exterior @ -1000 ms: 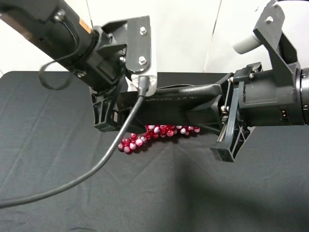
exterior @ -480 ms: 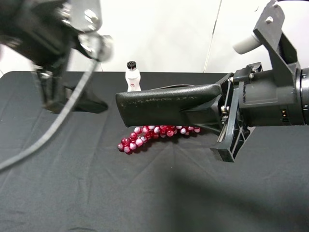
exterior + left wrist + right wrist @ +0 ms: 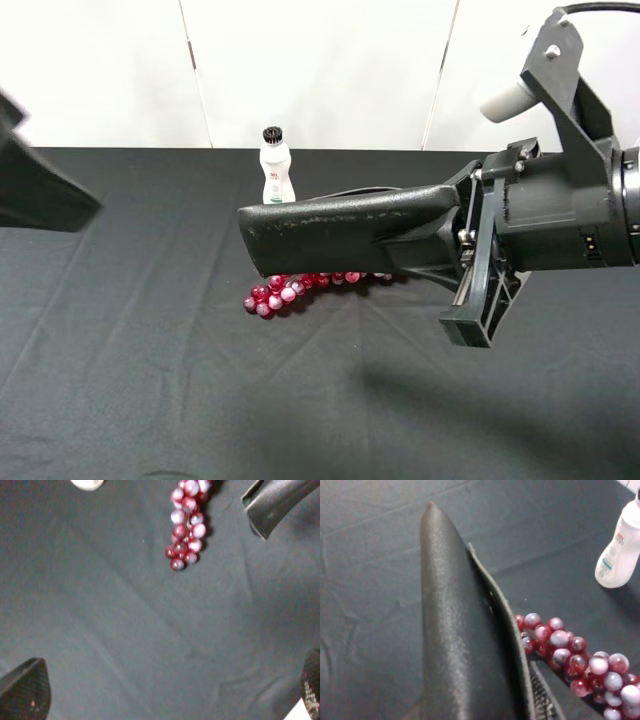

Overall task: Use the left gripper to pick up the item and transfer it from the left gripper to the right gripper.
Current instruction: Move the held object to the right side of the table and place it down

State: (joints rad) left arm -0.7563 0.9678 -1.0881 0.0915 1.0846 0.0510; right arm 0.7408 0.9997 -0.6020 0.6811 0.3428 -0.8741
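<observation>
Evidently the handover was judged done: the item (image 3: 340, 232) was held clamped in the right gripper (image 3: 458, 245) above the middle of the bench (image 3: 150, 380), the left gripper (image 3: 168, 687) was spread empty near the left edge, and only steady holding was called for.

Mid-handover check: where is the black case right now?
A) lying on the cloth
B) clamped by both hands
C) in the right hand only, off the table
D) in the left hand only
C: the right hand grips one end of the black case, which juts out above the red grapes, while the left hand sits apart at the edge, open and empty.
</observation>
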